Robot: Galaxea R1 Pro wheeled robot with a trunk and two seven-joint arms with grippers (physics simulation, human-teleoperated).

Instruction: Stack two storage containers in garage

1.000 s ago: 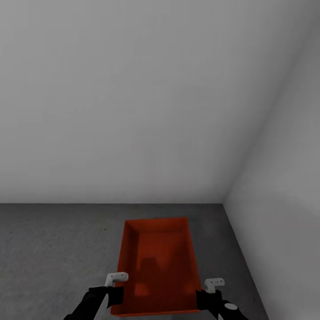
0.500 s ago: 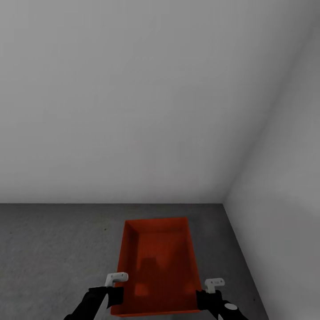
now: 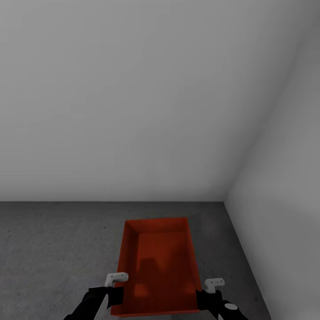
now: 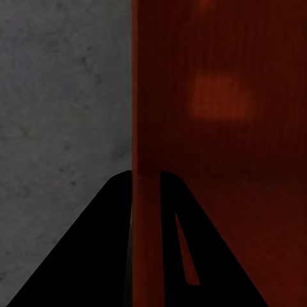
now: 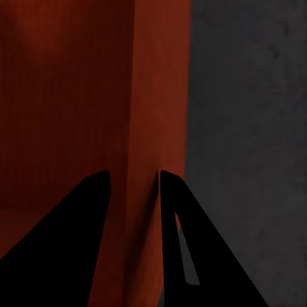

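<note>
Walls (image 3: pixel 133 98) of plain white-grey are seen meeting at a corner ahead and to the right, and the dark concrete floor (image 3: pixel 53 249) of the garage runs up to them. Just short of that corner one storage container (image 3: pixel 156 266) is carried low over the floor, or perhaps already resting on it; which cannot be told. Its open top faces up, and its long axis is pointed straight away from the robot, toward the back wall. A second container is not made out.

Now the grip: the box is held between the two arms, one long wall to each. The left tool (image 3: pixel 116 289) is clamped narrow over the left wall near the box's near end, one finger inside and one outside, as is confirmed in the left wrist view (image 4: pixel 146 182). The right tool (image 3: pixel 209 291) is closed the same way over the right wall (image 5: pixel 133 176). Neither arm is nearer; the box lies centred between them.

A straight lowering, both tools released together, is judged the likely next step.
</note>
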